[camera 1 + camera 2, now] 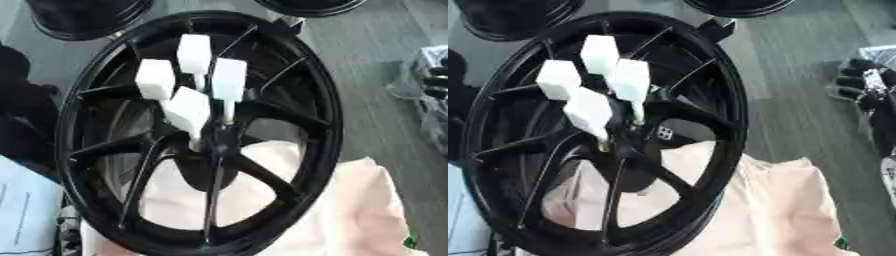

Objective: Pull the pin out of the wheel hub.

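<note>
One black multi-spoke wheel hub (289, 125) fills the middle of both views, lying tilted on a pale pink cloth (350, 210) that shows through the lower spokes. Four pins with white block-shaped heads (193, 54) stand up out of the centre of the hub, close together: one at the top, one left (155, 79), one right (229, 80) and one lower, nearest the camera (187, 111). Their thin shafts run down into the hub centre, so all four look seated. A small white mark (665, 132) sits on the hub centre; its writing cannot be read.

Parts of two more black wheels (83, 20) show at the top edge.

The right robot hand (868, 90) shows at the right edge of the right eye view, well apart from the hub, dark fingers seemingly stretched out open, holding nothing; the blur leaves this unsure. The left robot hand is out of view. Light blue paper (26, 205) lies at the lower left
</note>
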Tool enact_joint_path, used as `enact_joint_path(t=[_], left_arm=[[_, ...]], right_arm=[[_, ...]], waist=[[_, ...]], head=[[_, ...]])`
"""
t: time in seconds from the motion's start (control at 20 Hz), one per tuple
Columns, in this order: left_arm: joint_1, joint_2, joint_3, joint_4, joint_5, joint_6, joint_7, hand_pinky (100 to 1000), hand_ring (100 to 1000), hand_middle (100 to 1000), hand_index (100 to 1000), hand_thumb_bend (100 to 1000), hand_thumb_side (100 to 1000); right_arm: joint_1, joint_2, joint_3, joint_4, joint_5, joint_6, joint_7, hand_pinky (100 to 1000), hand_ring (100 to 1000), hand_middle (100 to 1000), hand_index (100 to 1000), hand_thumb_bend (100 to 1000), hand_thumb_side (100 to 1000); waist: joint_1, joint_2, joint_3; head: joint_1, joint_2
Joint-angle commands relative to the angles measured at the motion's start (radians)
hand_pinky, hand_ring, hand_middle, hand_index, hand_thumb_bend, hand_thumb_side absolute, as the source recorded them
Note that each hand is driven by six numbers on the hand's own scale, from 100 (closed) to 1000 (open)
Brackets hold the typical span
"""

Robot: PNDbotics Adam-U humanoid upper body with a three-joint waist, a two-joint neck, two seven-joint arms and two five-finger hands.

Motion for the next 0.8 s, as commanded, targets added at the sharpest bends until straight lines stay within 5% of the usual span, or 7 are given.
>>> enact_joint_path(t=[0.05, 0.25, 0.55, 0.8], left_arm=[[-0.081, 0.032, -0.027, 0.018, -0.097, -0.019, -0.191, 779, 822, 776, 827, 314, 715], [-0.173, 0.000, -0.078, 0.060, -0.175, -0.052, -0.342, 805, 820, 782, 840, 345, 738], [-0.257, -0.048, -0.228, 0.150, -0.272, -0.105, -0.362, 826, 828, 793, 854, 452, 719], [-0.281, -0.075, -0.286, 0.225, -0.321, -0.138, -0.362, 841, 834, 794, 847, 544, 654]], right_arm=[[-0.002, -0.036, -0.004, -0.024, 0.008, 0.002, -0.001, 787, 759, 702, 787, 100, 678], [-0.001, -0.039, -0.001, -0.022, 0.010, 0.003, 0.001, 787, 758, 701, 786, 100, 680], [0.001, -0.044, 0.003, -0.016, 0.015, 0.006, 0.004, 787, 756, 700, 786, 100, 683], [0.002, -0.047, 0.005, -0.012, 0.017, 0.007, 0.005, 787, 754, 700, 786, 100, 686]], waist=[[-0.003, -0.022, -0.002], [0.001, -0.026, -0.002], [0.005, -0.031, -0.002], [0.008, -0.034, -0.002]], head=[[-0.005, -0.013], [0.000, -0.010], [0.013, 0.001], [0.018, 0.006]])
